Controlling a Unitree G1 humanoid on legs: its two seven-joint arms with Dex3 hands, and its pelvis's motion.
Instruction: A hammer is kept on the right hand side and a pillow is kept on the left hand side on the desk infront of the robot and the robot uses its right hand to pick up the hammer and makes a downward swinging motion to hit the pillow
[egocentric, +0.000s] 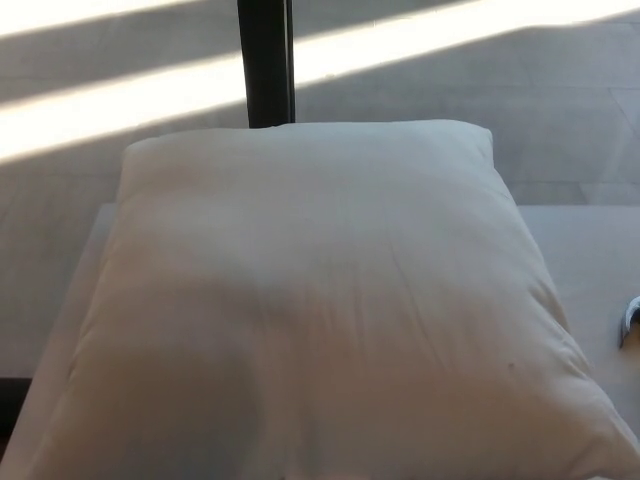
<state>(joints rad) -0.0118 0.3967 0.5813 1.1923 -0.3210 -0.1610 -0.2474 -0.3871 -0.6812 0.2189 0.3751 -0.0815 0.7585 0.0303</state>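
Observation:
A large cream pillow (320, 300) fills most of the head view and lies flat on the white desk (590, 250). At the far right edge a small curved metallic piece (630, 318) pokes into view just above the desk; it looks like part of the hammer's head, with the rest cut off by the frame. Neither of my hands shows.
A dark vertical post (266, 60) stands behind the pillow. Beyond the desk lies a grey floor (120, 100) crossed by bright bands of sunlight. A strip of bare desk runs to the right of the pillow.

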